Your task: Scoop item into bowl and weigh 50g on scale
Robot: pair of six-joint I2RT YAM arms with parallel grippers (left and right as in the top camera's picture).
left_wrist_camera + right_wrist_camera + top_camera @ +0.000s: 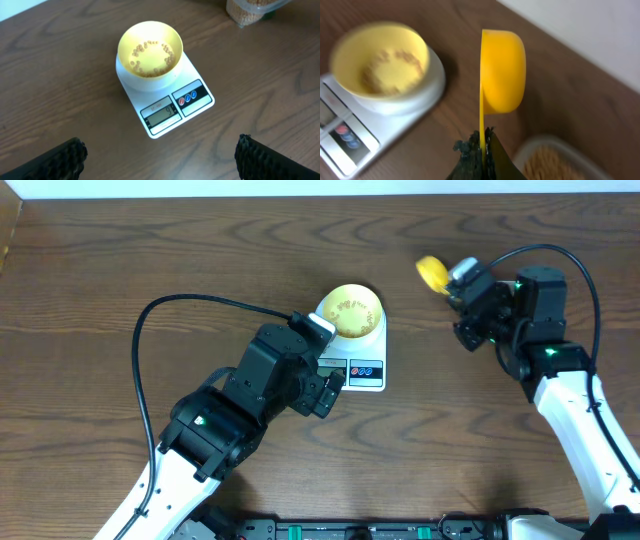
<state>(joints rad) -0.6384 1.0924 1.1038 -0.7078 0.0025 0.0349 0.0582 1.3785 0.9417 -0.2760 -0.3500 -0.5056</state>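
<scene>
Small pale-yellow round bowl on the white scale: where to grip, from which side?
Probably the rim of the small pale-yellow round bowl, from straight above, one finger inside, one outside. It stands upright with its thin lip exposed; the tan beans lie low inside, and the white digital scale crowds its base.

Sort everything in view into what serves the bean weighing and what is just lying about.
For the job:
beans
pale-yellow bowl holding them
white scale under the bowl
yellow scoop, clamped in the right gripper
clear tub of more beans

Just there:
wooden table
left arm's black cable
</scene>
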